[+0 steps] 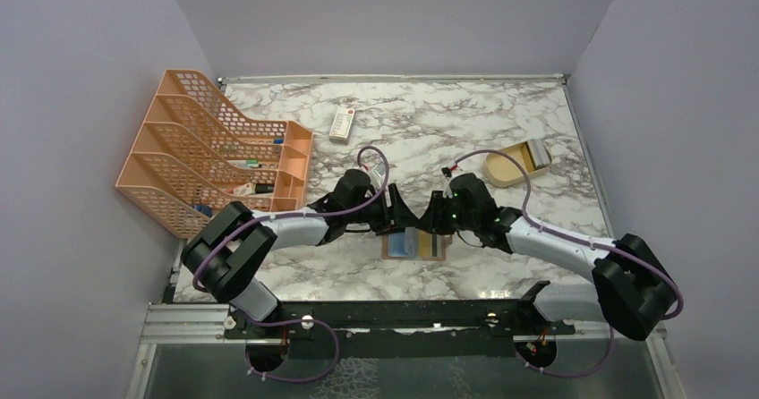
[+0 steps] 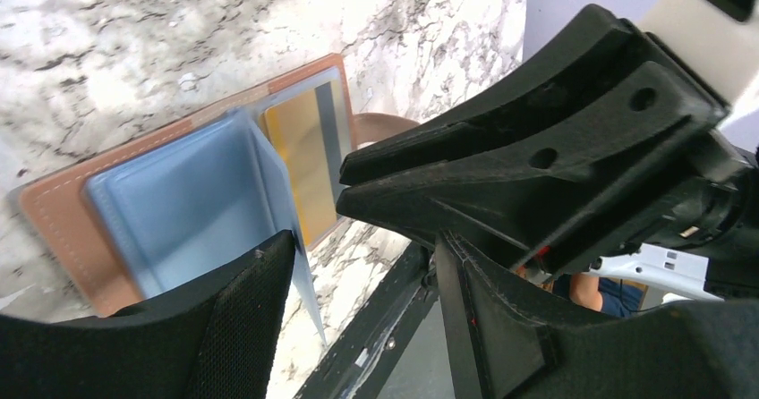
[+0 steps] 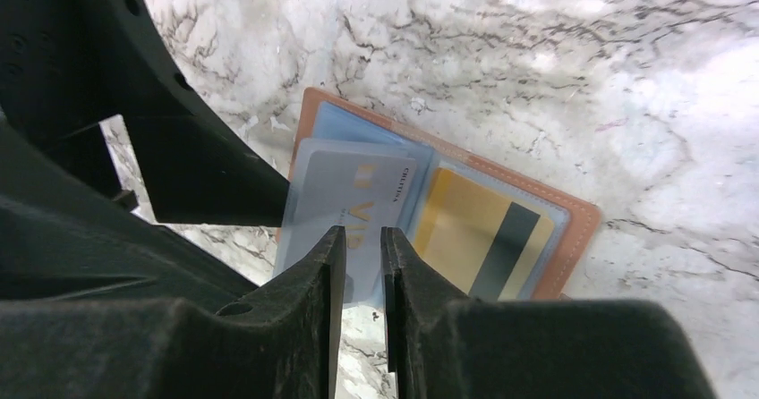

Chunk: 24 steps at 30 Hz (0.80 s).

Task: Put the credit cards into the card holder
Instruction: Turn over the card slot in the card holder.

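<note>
The brown card holder lies open on the marble near the front edge, between both grippers. It also shows in the left wrist view and the right wrist view. A gold-yellow card with a dark stripe sits in its right pocket. A pale blue-grey card stands tilted over the left pocket. My left gripper is open wide, one finger against that card. My right gripper hovers over the card, jaws almost together, nothing between them.
An orange mesh file rack stands at the left. A white remote-like item lies at the back middle. A tan shallow box sits at the back right. The black metal rail runs along the table's front edge.
</note>
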Available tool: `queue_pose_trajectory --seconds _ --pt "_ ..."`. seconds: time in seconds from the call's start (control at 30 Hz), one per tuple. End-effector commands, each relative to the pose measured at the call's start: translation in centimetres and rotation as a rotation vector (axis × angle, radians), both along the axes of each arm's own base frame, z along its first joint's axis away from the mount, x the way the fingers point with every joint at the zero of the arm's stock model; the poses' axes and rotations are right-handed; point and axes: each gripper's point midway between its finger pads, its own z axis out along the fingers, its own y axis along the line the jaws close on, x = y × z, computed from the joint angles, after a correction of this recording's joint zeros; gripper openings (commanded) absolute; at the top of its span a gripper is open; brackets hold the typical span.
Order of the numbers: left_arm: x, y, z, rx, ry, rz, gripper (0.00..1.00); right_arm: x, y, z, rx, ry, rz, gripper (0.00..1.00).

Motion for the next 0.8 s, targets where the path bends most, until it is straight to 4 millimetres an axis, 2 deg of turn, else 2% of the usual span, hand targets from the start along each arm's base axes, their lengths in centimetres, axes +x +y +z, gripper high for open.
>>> queue_pose_trajectory --seconds 0.0,0.07,0.27,0.4,0.53,0.7,0.73,0.77 --pt "0.1 -2.0 1.7 -0.054 -0.026 -0.048 0.61 1.0 -2.5 0.3 -0.071 -0.064 -0.122 0.23" --pt "0.1 -2.6 2.0 -0.059 -0.033 -0.058 0.61 1.4 -3.5 1.5 -0.072 -0.113 -0.173 0.24" --pt "-0.2 -4.1 1.3 -0.044 -0.036 -0.083 0.61 2.4 -7.6 7.5 -0.022 -0.316 -0.376 0.25" --pt "0.0 -4.6 1.1 -0.034 -0.052 -0.084 0.61 2.6 -8.7 10.8 0.009 -0.435 -0.398 0.28" --pt "0.3 -4.2 1.2 -0.026 -0.078 -0.072 0.61 3.5 -8.7 11.7 -0.048 -0.484 -0.37 0.29" --pt "0.6 -2.9 1.3 -0.009 -0.103 -0.047 0.62 6.2 -9.2 12.9 -0.227 -0.543 -0.368 0.31" --pt "0.8 -2.5 1.3 0.003 -0.114 -0.045 0.64 6.8 -9.3 13.1 -0.266 -0.557 -0.367 0.32" --pt "0.9 -2.1 1.3 0.023 -0.122 -0.044 0.74 7.4 -9.3 13.3 -0.3 -0.568 -0.368 0.32"
